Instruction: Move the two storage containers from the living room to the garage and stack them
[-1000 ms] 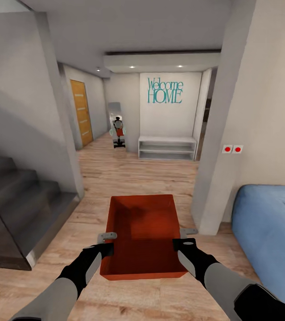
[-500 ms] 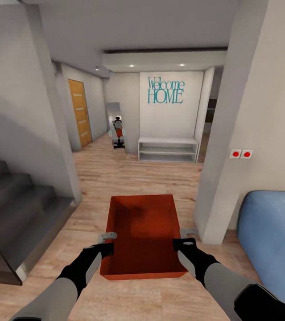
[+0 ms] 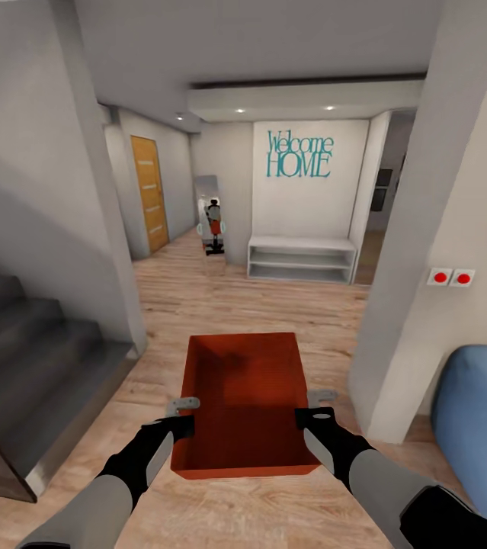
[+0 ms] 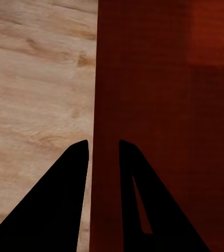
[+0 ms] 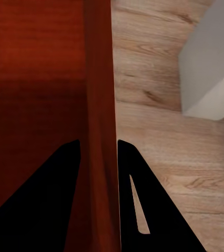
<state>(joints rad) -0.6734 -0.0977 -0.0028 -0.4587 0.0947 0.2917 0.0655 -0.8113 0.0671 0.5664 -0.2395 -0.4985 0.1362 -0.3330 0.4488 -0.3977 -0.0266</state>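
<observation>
Left tool (image 3: 184, 415) and right tool (image 3: 310, 409) each pinch a side wall of the orange box (image 3: 247, 396), held between them above wood floor (image 3: 220, 297).

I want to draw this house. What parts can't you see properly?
- Blue sofa: head view, cut off by the picture's edge.
- Stairs: head view, cut off at the edge.
- Figure in the hallway mirror: head view, too small to make out.
- Storage container: its underside is hidden by its own walls.

Even, bright render; wrist views perhaps dimmer.
</observation>
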